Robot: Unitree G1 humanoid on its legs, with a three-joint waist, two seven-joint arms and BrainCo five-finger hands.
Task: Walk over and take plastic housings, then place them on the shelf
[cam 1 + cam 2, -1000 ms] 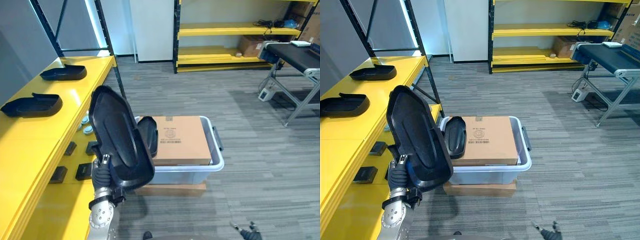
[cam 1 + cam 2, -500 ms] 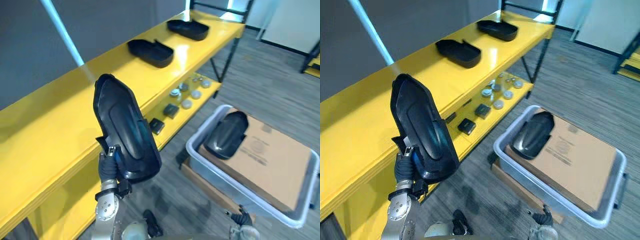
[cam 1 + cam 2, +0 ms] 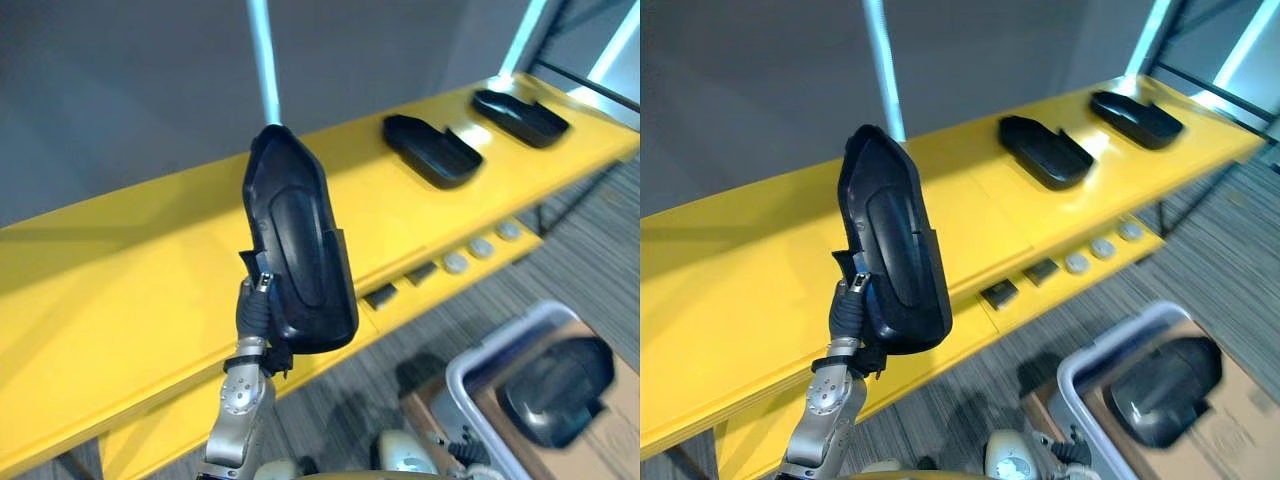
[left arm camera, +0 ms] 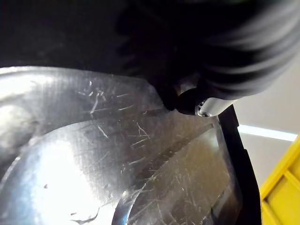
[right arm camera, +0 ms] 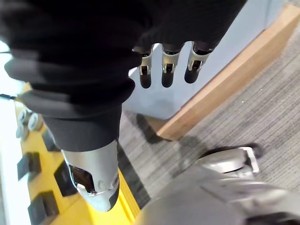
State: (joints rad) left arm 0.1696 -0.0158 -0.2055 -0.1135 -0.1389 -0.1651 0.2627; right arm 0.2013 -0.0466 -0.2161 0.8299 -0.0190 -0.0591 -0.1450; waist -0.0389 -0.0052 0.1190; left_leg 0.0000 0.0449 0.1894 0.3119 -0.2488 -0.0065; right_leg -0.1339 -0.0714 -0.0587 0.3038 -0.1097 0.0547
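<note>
Left robot hand grips a black plastic housing upright before the yellow shelf; a second housing and third housing lie on it at 1 o'clock. Right robot hand hangs, fingers relaxed and straight

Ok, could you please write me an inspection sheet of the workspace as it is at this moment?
Surface: yellow shelf, top level, with a wide bare part in front of the robot.
Job's things: held housing upright in front of the shelf, not set down; near shelf housing and far shelf housing lying on the top level to the right; bin housing on the cardboard box in the grey bin.
Clutter: dark blocks and round discs on the lower level.
Hands: left hand shut on the held housing's lower end; right hand open, holding nothing.
Cables: nothing seen.
Surroundings: grey wall, light strip, carpet floor.
</note>
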